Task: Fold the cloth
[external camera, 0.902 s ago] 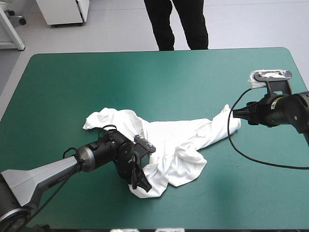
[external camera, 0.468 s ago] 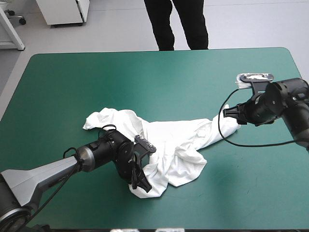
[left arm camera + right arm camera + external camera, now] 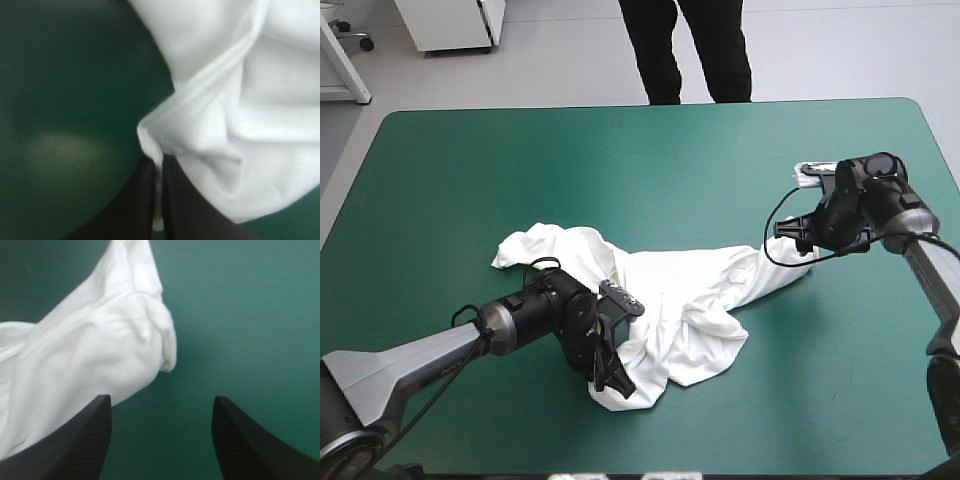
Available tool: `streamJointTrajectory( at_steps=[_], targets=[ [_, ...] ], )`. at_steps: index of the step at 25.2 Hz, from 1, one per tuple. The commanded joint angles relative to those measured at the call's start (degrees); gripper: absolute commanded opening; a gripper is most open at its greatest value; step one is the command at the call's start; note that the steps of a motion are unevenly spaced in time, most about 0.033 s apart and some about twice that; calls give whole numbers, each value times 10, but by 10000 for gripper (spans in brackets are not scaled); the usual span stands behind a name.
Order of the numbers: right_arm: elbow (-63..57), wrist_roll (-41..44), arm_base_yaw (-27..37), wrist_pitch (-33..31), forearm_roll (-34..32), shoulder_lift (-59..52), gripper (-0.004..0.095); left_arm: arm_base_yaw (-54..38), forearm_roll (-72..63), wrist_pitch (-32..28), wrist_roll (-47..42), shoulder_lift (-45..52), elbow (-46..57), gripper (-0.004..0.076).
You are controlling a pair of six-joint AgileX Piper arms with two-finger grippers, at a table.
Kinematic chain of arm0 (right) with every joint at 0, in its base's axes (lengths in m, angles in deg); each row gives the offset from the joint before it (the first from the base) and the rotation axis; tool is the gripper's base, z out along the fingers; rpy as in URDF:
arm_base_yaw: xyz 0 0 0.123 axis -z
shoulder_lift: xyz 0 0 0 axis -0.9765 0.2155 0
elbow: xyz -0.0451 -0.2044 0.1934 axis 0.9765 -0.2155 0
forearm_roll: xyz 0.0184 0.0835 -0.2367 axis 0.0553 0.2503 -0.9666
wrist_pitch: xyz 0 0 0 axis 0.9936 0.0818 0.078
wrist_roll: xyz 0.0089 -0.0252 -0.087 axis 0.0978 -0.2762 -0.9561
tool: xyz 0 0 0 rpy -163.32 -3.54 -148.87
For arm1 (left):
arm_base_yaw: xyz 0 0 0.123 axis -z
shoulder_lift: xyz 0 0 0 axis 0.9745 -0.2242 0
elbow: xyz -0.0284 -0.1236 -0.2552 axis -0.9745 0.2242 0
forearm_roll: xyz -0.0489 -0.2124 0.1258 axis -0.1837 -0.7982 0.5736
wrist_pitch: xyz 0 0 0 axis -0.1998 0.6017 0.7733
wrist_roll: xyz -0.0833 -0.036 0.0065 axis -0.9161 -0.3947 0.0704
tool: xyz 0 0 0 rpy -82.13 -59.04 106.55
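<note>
Near table centre: T-shirt crumpled | left gripper clamped on its near corner | we note right gripper, fingers wide, has swung in toward its right end | second grasp judged pending.

Pale grey floor runs beyond the teal-green table; a white cabinet stands upper left, a white frame beside it.
</note>
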Motion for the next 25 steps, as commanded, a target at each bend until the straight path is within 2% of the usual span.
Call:
streamJointTrajectory(
  at_steps=[1,11,19,21,22,23,25],
  targets=[
    [15,-25,30,23,15,2,567,7,-50,-17,0,-8,6,-9],
    [15,-50,47,74,61,73,547,7,-50,-19,1,-8,6,-9],
    [15,-74,47,67,112,135,438,7,-50,-19,1,-8,6,-9],
    [15,-74,47,56,115,138,293,7,-50,-19,1,-8,6,-9],
    [15,-86,47,48,117,135,99,5,-50,-19,0,-8,6,-9],
    [15,-93,47,44,117,131,22,5,-50,-19,-2,-8,5,-9],
    [15,-97,47,40,115,103,-18,5,-30,-11,-7,-3,-16,-9]
  ],
)
